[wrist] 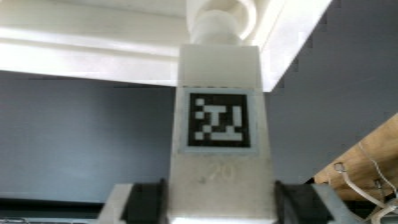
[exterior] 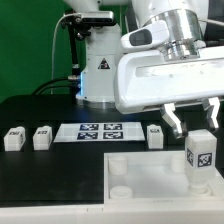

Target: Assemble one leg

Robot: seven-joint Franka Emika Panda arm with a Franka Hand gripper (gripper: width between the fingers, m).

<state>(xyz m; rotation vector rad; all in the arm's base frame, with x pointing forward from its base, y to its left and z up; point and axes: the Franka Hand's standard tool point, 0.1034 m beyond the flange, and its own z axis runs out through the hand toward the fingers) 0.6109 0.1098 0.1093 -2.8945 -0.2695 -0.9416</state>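
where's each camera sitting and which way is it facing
Exterior view: off the arm, facing the panel, marker board and spare legs; shows the claw from outside.
Wrist view: on the wrist, looking along the fingers at the leg they clamp, panel beyond.
Shared: the leg, panel, claw.

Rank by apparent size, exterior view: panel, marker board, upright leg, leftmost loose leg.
1. panel
2. marker board
3. upright leg
4. leftmost loose leg
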